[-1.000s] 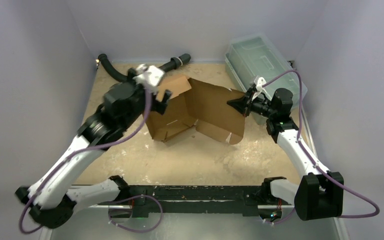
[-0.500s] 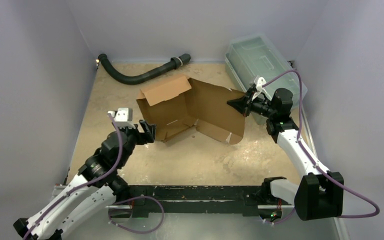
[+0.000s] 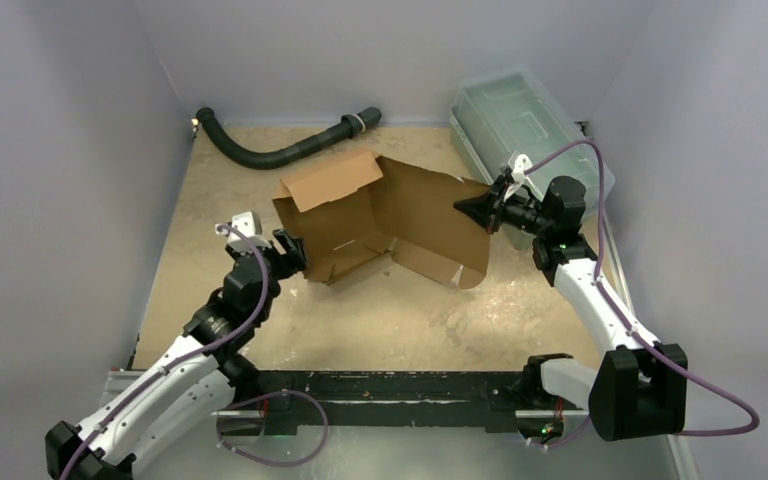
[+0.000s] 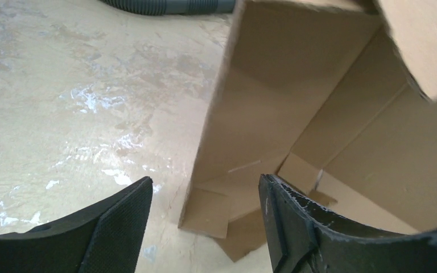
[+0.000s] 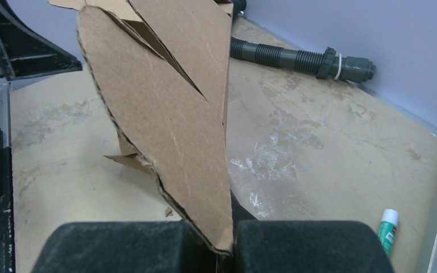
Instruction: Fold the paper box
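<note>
Presently, paper box (image 3: 380, 215): brown cardboard, partly erected, on the table (image 3: 390, 310); right gripper (image 3: 463, 206) at its right edge, clamped on the raised panel; left gripper (image 3: 293, 252) at its near-left corner, fingers apart, upright wall edge facing the gap; black hose (image 3: 280, 152) behind it; clear bin (image 3: 520, 120) beyond its right side.

Open table (image 3: 380, 310) before paper box (image 3: 410, 215); hose (image 3: 280, 155) behind, bin (image 3: 510, 110) right.

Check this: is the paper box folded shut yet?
Not yet, partly folded: the paper box has a side wall raised, but its lid panel stands open, pinched by the right pincer.
</note>
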